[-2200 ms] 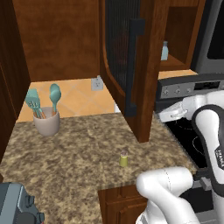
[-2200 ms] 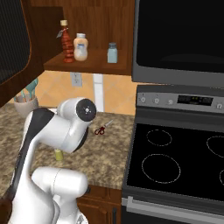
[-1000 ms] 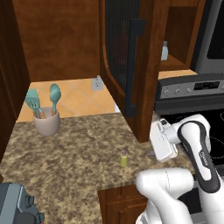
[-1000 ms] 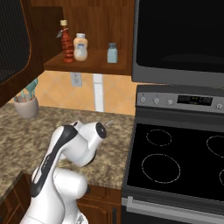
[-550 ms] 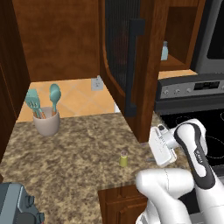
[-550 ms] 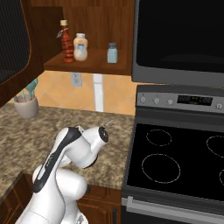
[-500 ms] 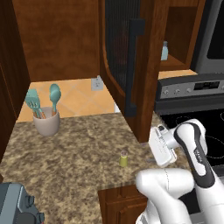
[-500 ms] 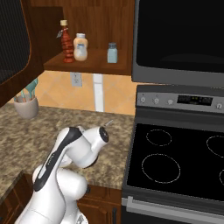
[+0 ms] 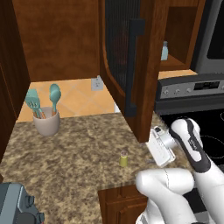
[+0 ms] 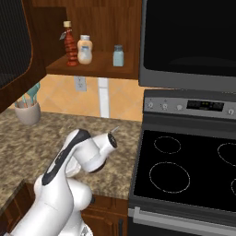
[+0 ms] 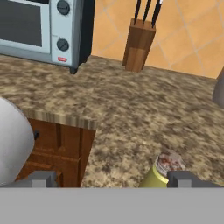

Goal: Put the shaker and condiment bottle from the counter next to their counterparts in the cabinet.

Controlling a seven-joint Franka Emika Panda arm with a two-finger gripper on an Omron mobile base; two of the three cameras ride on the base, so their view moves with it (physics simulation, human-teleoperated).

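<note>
shaker (image 9: 124, 159) on counter (image 9: 74, 166) | utensil crock (image 9: 46, 124) behind-left | stove (image 10: 193, 175) right

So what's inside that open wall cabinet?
The cabinet shelf holds a red bottle, a cream jar and a pale blue bottle. The open door covers whatever lies further left.

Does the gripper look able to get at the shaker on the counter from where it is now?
Probably yes: the shaker stands alone on the counter, nothing around it, and sits just beyond the gripper fingertips in the hand view.
</note>
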